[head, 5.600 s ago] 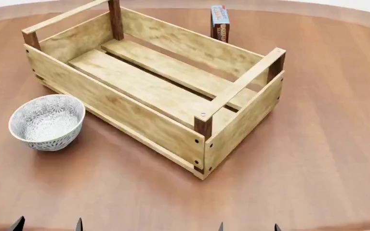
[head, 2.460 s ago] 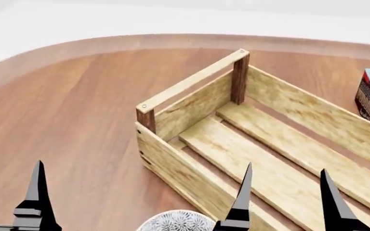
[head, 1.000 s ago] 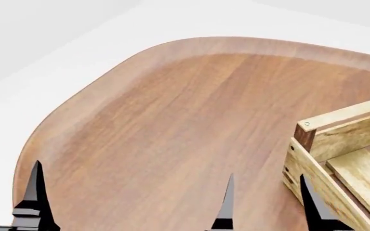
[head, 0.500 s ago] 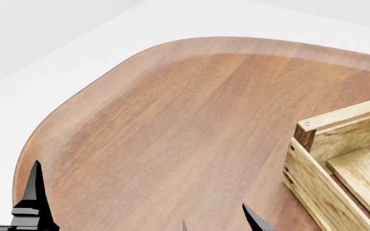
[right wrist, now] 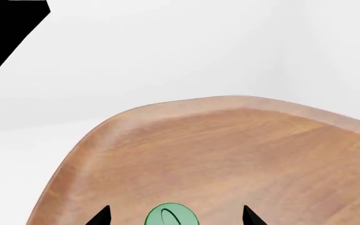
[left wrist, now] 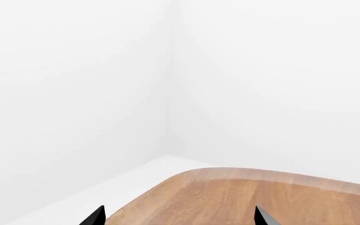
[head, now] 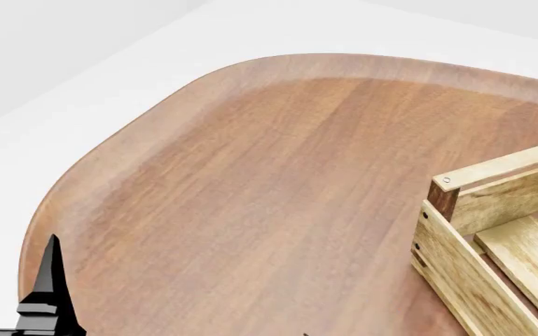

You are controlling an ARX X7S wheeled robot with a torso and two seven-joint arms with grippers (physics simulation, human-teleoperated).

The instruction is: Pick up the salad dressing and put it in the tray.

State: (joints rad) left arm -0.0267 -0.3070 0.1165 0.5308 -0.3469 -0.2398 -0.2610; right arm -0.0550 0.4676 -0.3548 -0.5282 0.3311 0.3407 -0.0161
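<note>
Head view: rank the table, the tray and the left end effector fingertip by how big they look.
1. Table, filling most of the frame.
2. Tray, only one corner showing at the right edge.
3. Left end effector fingertip, one black spike at the bottom left; it is nearest the camera, so it looks bigger than it is.

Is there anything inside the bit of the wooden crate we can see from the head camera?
No, the visible corner of the tray shows only bare slats.

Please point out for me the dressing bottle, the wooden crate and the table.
dressing bottle (right wrist: 171, 215): right wrist view, on its green cap.
wooden crate (head: 444, 200): head view, on its dark corner post.
table (head: 279, 175): head view, on bare wood of the top.
</note>
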